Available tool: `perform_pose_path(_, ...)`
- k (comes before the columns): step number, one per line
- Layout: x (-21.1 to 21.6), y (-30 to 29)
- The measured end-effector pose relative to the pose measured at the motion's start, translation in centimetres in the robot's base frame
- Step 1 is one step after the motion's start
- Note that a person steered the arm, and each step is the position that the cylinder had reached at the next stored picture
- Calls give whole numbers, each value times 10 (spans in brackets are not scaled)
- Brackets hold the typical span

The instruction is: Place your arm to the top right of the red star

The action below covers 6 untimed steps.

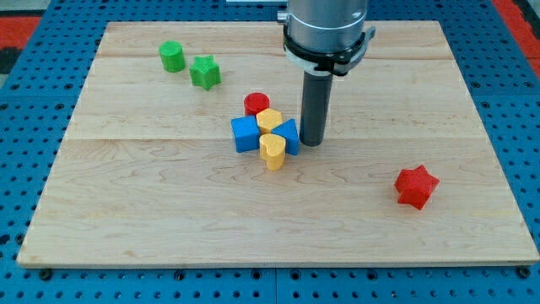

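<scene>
Plainly, by label:
Red star: the red star (417,187) lies alone on the wooden board (152,219), toward the view's lower right, flat on the wood and touching nothing.
My tip: my tip (311,143) rests on the board near its centre, well apart from the red star, up and to the view's left of it.
Tip and cluster: my tip stands just beside the right edge of the blue triangular block (288,135), close enough that I cannot tell whether they touch.
Gripper state: I carry no jaws to open or close, only a straight dark rod (314,105) under a grey collar, and it holds nothing.
Cluster: five blocks are packed together left of my tip: a red cylinder (256,104) at the top, a yellow block (269,119) below it, a blue cube (245,133) at the left, the blue triangular block at the right, and a yellow heart (272,150) at the bottom.
Green pair: a green cylinder (172,56) and a green star (204,72) sit close together near the view's upper left, well apart from the cluster.
Surround: the board lies on a blue perforated surface (25,127).
</scene>
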State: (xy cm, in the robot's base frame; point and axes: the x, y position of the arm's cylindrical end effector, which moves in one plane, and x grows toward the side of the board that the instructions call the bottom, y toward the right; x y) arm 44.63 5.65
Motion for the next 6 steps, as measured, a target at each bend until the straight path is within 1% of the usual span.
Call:
perform_pose_path(1,3,49)
perform_pose_path(2,6,113)
perform_pose_path(3,6,164)
perform_pose_path(4,48,192)
perform_pose_path(5,99,160)
perform_pose_path(6,119,120)
